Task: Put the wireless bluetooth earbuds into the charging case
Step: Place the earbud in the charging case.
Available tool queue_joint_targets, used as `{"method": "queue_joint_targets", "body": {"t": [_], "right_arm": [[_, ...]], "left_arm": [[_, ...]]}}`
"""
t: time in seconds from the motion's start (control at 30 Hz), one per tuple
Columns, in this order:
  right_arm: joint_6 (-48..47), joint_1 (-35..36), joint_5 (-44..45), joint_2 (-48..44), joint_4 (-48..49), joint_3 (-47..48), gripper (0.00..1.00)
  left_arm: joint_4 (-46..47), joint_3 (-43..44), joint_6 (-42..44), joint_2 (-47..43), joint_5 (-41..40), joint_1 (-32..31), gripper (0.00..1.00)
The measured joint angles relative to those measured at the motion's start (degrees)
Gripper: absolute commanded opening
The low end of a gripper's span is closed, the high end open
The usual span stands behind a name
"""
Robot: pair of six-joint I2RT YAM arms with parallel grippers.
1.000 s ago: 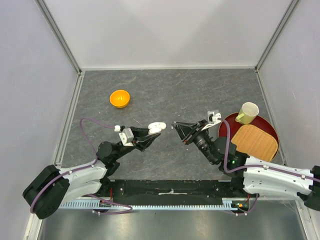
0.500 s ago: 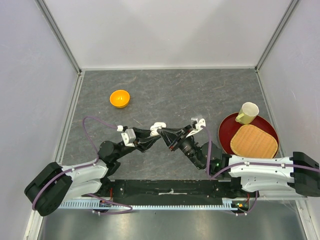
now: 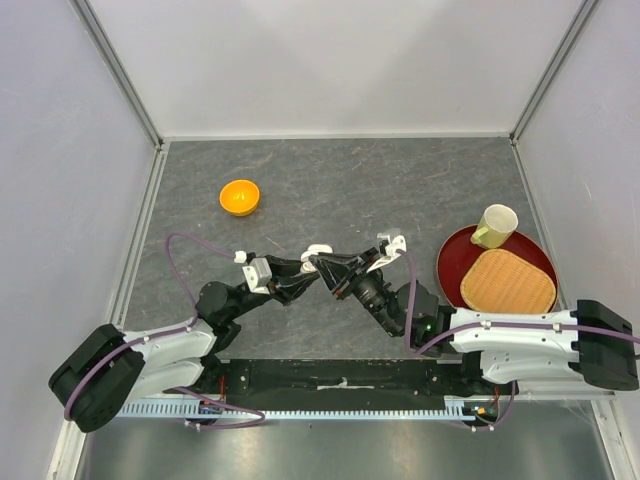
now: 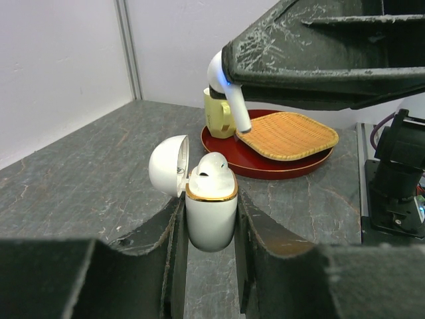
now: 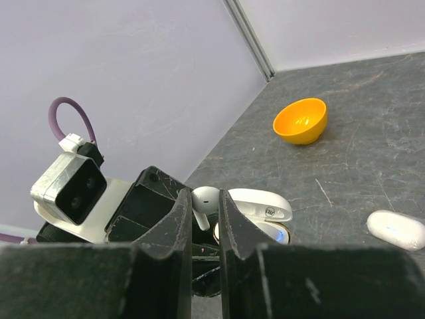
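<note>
Left gripper (image 4: 210, 234): clenched on the charging case (image 4: 211, 214), one finger flat against each side. The case stands upright, raised off the grey table (image 3: 400, 180). Its lid (image 4: 167, 165) is swung open to the side and a gold band rims the mouth.

Second earbud (image 4: 214, 166): seated in the case, with its white head rising above the rim.

Right gripper (image 5: 204, 207): fingers pinched together on an earbud (image 4: 226, 85), gripping it by the head. The stem hangs down and out from the fingertips. In the left wrist view the earbud sits above the open mouth of the case, clear of it and not touching. In the right wrist view it lines up over the open case, just short of the lid.

Top view: the two grippers meet tip to tip near the middle of the table, towards the near edge, with the case a small white spot between them.

Other items:
- Orange bowl (image 3: 240, 197) on the table, far left, well apart from the arms.
- Red round tray (image 3: 452, 262) at the right, carrying a woven mat (image 3: 508, 281) and a pale yellow cup (image 3: 495, 225).
- A small white oblong item (image 5: 396, 229) lies flat on the table at the right edge of the right wrist view. It is too small to say what it is.
</note>
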Motion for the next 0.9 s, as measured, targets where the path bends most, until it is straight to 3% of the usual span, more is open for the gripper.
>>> {"method": "queue_joint_targets", "body": {"t": [0.9], "right_arm": [[0.9,0.0,2.5,5.0,0.8,0.0,0.00]], "left_arm": [[0.0,0.0,-2.1,-0.1,1.0,0.0,0.02]]}}
